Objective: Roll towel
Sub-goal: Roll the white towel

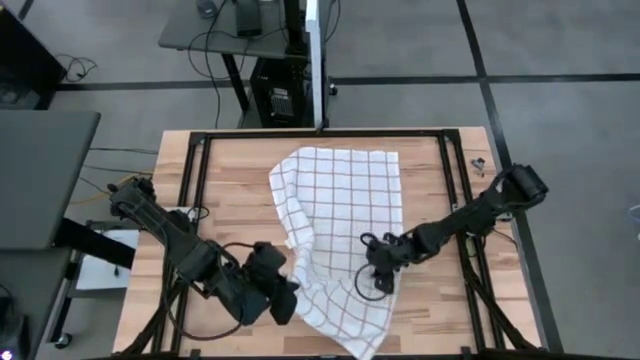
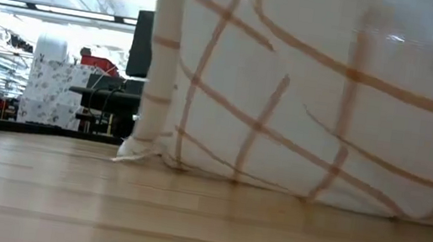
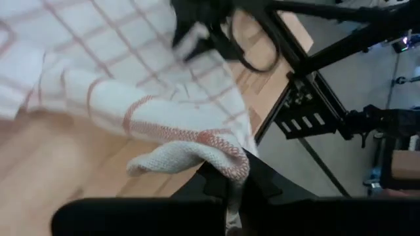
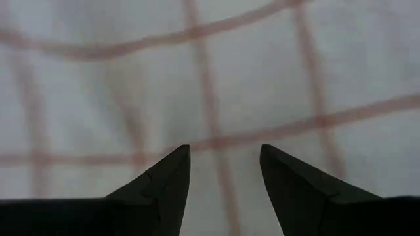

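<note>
Cloth: checked towel (image 1: 340,230) spread mid-frame, unrolled.
Left gripper (image 3: 230,190): lower left, clamped on towel hem.
Right gripper (image 4: 223,164): jaws apart over cloth.
Risk: thin pinch may slip when pulled.

A light wooden slatted tabletop (image 1: 230,190) edged by a black metal frame (image 1: 320,133) fills the centre of the overhead frame. At upper centre, a grey desk (image 1: 215,35) carries black cables. At far left, a dark grey tabletop (image 1: 40,175) sits beside it.
</note>
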Robot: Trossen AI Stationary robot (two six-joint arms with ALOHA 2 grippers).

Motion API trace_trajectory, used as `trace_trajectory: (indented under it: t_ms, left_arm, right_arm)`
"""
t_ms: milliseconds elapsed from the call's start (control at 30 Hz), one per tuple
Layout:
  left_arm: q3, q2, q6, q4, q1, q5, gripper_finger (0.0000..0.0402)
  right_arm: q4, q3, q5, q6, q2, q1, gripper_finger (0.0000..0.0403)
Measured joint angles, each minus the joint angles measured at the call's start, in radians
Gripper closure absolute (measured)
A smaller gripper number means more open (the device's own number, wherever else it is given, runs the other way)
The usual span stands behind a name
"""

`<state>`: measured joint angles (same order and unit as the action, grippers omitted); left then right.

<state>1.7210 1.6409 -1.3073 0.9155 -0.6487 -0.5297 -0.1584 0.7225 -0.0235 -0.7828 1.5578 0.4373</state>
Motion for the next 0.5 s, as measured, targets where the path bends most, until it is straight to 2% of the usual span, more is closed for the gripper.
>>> trace_trajectory:
  t_ms: [167, 300, 367, 433, 500]
  left_arm:
    - [0.005, 0.000, 0.107, 0.003, 0.037, 0.000, 0.0401]
    - [0.005, 0.000, 0.209, 0.001, 0.066, 0.000, 0.0401]
    - [0.005, 0.000, 0.268, -0.003, 0.076, 0.000, 0.0401]
    - [0.005, 0.000, 0.322, -0.009, 0.081, 0.000, 0.0401]
    - [0.005, 0.000, 0.360, -0.010, 0.087, 0.010, 0.0401]
  right_arm:
    - [0.093, 0.045, -0.001, -0.067, -0.138, 0.085, 0.0223]
    - [0.345, 0.051, -0.002, -0.179, -0.181, 0.212, 0.0223]
    - [0.496, 0.051, -0.004, -0.185, -0.173, 0.272, 0.0223]
    - [0.659, 0.051, -0.091, -0.191, -0.150, 0.307, 0.0223]
    - [0.775, 0.060, -0.182, -0.278, -0.109, 0.329, 0.0223]
